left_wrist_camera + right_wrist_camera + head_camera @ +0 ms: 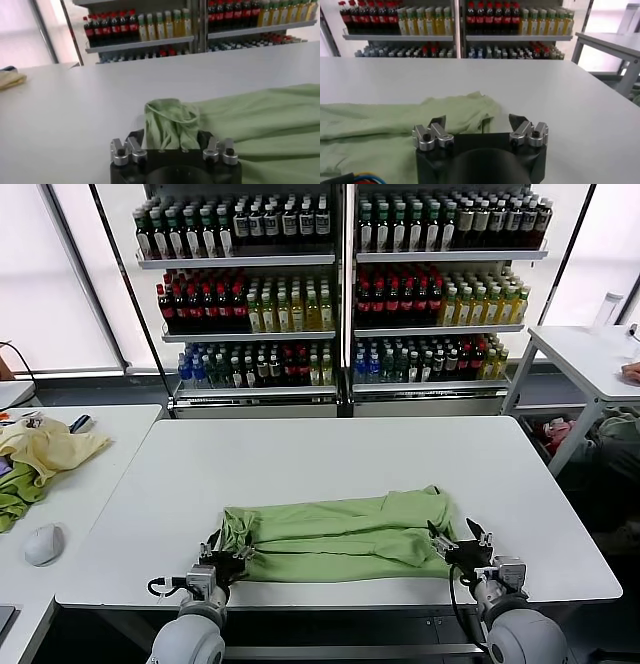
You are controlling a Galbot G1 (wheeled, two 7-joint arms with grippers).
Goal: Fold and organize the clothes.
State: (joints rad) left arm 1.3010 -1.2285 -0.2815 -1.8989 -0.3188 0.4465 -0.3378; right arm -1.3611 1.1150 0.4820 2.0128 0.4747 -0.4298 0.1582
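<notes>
The clothes, a light green T-shirt point(340, 534), lie folded into a long band across the front of the white table point(330, 454). At its left end sits my left gripper point(228, 556), open; in the left wrist view a bunched end of the shirt point(172, 122) lies between the spread fingers of this gripper point(170, 140). My right gripper point(462, 542) is at the shirt's right end, also open. In the right wrist view the shirt's edge point(465, 112) reaches into the gap of the right gripper point(479, 122), near one finger, with bare table by the other.
A side table on the left carries a pale yellow garment point(50, 449), a darker green cloth point(15, 494) and a white mouse point(43, 544). Shelves of bottles point(340, 294) stand behind. Another white table point(590, 354) is at the far right.
</notes>
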